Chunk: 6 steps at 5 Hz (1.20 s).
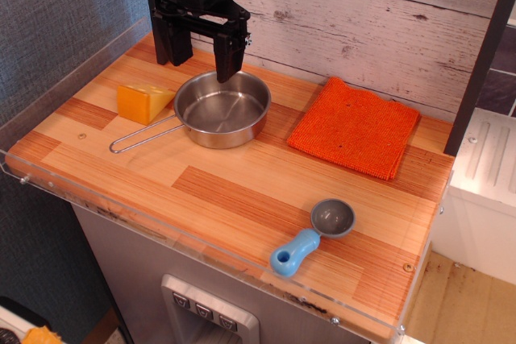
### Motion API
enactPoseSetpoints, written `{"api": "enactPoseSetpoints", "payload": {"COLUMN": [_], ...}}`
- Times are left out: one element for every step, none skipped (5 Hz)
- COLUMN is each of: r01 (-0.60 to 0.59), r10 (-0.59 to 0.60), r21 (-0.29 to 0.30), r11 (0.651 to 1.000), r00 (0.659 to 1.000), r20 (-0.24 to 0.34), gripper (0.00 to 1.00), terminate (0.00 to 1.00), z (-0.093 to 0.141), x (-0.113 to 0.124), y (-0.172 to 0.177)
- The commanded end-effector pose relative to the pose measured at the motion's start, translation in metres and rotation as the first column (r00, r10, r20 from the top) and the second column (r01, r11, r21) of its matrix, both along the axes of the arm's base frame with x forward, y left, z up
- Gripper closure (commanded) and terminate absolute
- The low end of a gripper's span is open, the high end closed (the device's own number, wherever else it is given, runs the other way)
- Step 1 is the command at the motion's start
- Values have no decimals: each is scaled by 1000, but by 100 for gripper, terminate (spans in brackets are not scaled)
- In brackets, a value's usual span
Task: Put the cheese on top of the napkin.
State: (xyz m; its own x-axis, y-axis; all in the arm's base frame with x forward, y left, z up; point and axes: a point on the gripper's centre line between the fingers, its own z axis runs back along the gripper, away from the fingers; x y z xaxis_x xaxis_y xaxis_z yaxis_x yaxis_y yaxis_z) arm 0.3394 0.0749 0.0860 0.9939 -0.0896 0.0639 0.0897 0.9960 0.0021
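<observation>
The cheese (143,102) is a small yellow-orange wedge lying on the wooden table at the left, just left of the steel pan. The napkin (355,127) is a square orange-red knitted cloth lying flat at the back right. My gripper (200,60) hangs at the back left, above the far rim of the pan and behind the cheese. Its two black fingers (228,58) point down, stand well apart and hold nothing.
A steel pan (222,109) with a wire handle pointing front-left sits between the cheese and the napkin. A blue-handled grey scoop (314,235) lies near the front right edge. A clear plastic rim (48,94) lines the table's left and front edges.
</observation>
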Motion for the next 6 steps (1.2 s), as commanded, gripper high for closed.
{"api": "enactPoseSetpoints", "payload": {"r01": [0, 70, 95, 27, -67, -142], "r10": [0, -70, -95, -27, 66, 140], "r21": [0, 2, 1, 8, 51, 71], "r11": [1000, 998, 995, 1000, 996, 987], "r00": [1000, 997, 995, 998, 997, 990], "r20": [0, 30, 42, 48, 31, 29], "gripper": [0, 0, 0, 0, 0, 0], "terminate": [0, 0, 0, 0, 0, 0], "z": [0, 0, 3, 9, 10, 9], "x": [0, -17, -32, -35, -39, -45], "y": [0, -29, -49, -27, 12, 42]}}
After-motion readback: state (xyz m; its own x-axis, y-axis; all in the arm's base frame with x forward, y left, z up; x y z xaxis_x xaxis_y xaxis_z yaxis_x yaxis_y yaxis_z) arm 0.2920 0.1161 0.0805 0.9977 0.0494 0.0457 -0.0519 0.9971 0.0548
